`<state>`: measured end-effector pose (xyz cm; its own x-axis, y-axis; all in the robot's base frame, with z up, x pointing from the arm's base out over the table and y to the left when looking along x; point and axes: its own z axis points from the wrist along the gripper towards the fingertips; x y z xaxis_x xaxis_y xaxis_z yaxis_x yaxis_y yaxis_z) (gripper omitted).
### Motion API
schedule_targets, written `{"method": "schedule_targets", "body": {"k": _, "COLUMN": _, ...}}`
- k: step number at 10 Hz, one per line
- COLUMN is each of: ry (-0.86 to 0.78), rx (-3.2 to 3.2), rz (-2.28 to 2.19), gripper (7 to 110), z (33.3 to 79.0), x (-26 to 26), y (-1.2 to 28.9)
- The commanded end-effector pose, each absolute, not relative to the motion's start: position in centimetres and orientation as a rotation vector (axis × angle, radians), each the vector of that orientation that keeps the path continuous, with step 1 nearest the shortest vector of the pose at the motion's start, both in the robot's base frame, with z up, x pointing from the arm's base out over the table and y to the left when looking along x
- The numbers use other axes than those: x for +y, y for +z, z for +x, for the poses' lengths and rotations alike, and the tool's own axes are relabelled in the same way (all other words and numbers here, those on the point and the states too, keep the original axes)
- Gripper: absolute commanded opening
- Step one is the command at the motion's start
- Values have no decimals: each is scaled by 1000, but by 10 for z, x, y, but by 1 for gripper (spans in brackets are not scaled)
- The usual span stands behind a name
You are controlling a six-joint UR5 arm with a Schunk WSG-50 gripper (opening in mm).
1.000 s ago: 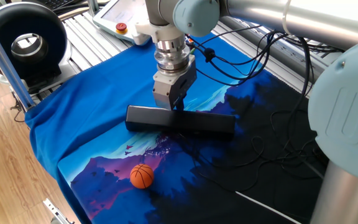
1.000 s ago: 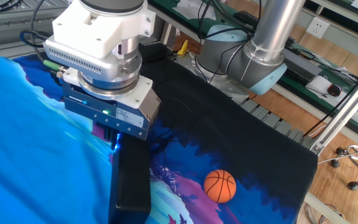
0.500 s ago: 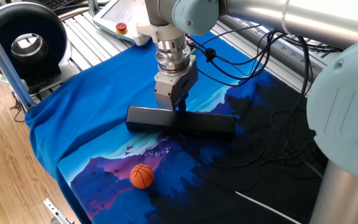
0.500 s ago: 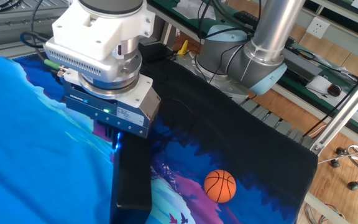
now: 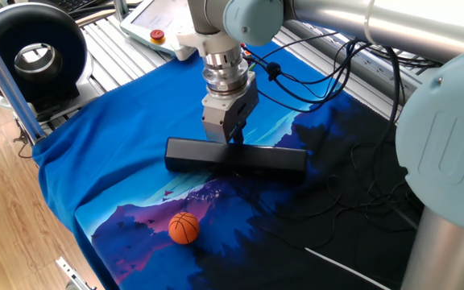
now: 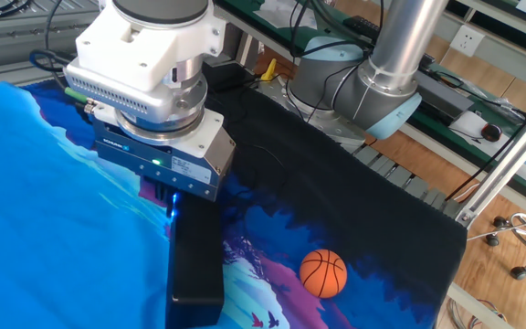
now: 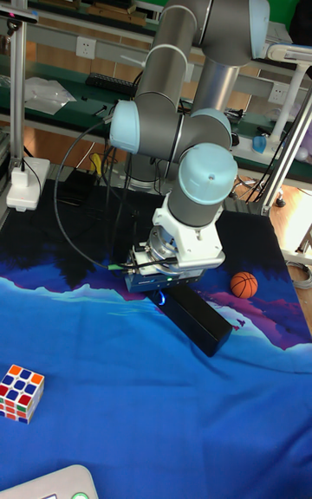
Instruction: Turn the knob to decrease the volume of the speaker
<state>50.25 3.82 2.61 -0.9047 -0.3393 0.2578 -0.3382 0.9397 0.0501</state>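
The speaker is a long matte-black bar lying flat on the blue printed cloth; it also shows in the other fixed view and the tall view. My gripper points straight down onto the middle of its top edge. Its dark fingers stand close together there. The knob is hidden between them and under the gripper body. From the other side the gripper covers the bar's far end, and a blue light glows at its base.
A small orange ball lies on the cloth in front of the speaker. A Rubik's cube sits at the near left. A round black ring device stands off the cloth. Thin cables trail over the dark side.
The speaker has slid and turned slightly, its near end shifting a few pixels sideways, and the gripper has moved with it.
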Motion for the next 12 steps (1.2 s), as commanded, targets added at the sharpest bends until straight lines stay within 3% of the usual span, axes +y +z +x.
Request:
{"method": "schedule_targets", "body": {"k": 1, "ry": -15, "rx": -2818, "rz": 501, "gripper": 7, "z": 499, "x": 38, "y": 28}}
{"method": "schedule_targets", "body": {"k": 12, "ry": -37, "rx": -2810, "rz": 522, "gripper": 7, "z": 493, "x": 33, "y": 28}}
